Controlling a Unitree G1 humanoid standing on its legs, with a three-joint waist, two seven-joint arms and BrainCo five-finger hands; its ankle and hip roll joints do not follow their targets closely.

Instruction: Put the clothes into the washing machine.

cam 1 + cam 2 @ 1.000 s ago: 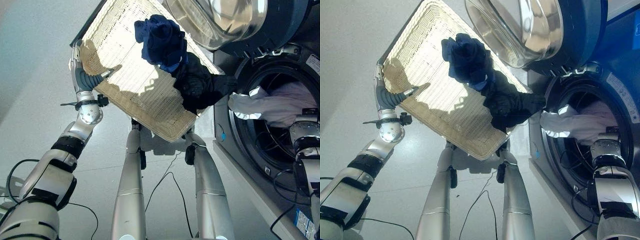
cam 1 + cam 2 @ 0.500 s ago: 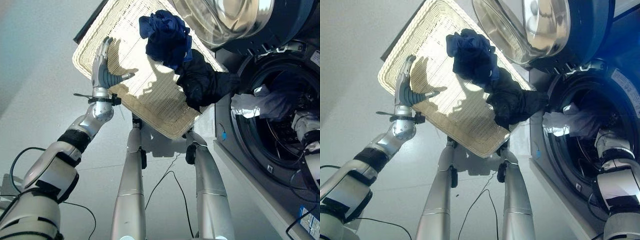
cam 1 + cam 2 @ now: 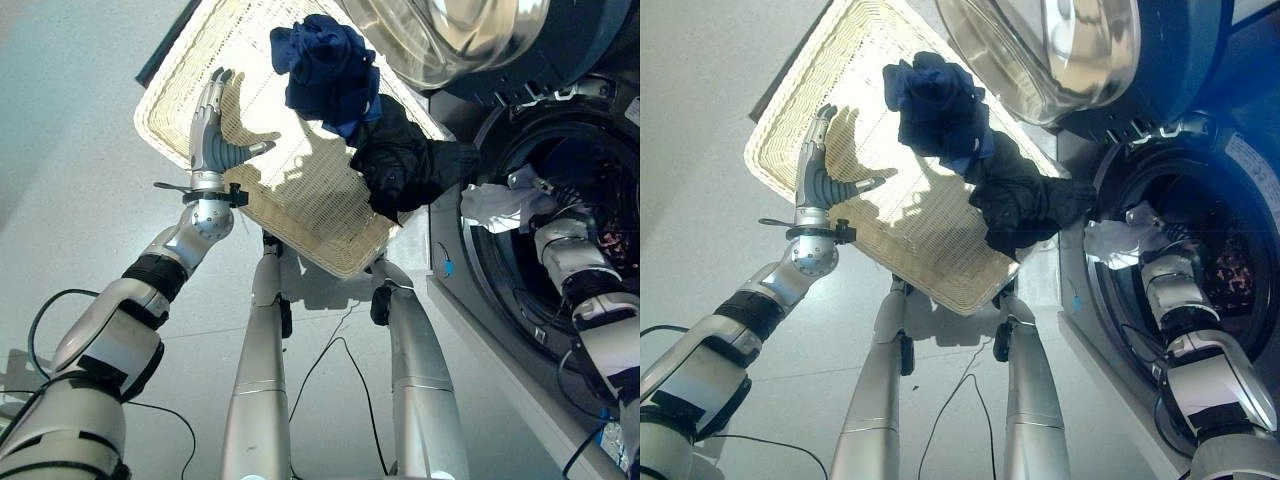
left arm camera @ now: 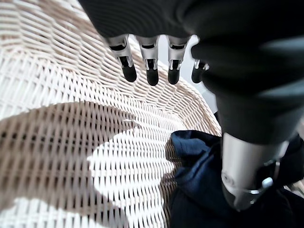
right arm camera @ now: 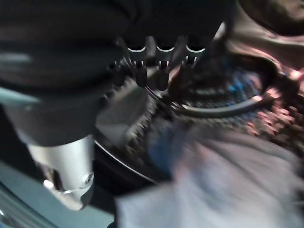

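Washer (image 3: 600, 60), right side of the frame: door (image 3: 440, 40) swung open at top centre, drum mouth (image 3: 560, 230) exposed at centre right. Basket (image 3: 290, 200), pale wicker, fills the upper centre, tilted toward the drum. Task looks partly done: a white garment (image 3: 495, 205) lies across the drum's lip at centre right, half in, and more fabric shows deeper in the drum in the right wrist view, though blurred. Left to do, as I judge it: two garments are not yet loaded. The blue one (image 3: 325, 70) is bunched into a crumpled ball at upper centre on the basket floor; the black one (image 3: 405, 170) lies just below it, touching it, slumped over the basket's rim with a fold hanging toward the washer. Both look soft and limp, likely to drape and snag on the rim. Left hand (image 3: 212, 130), upper left, hangs over the bare wicker with fingers straight and spread, holding nothing, apart from the blue garment. Right hand (image 5: 142, 71) reaches into the drum by the white garment; fingers extended, nothing clearly gripped.
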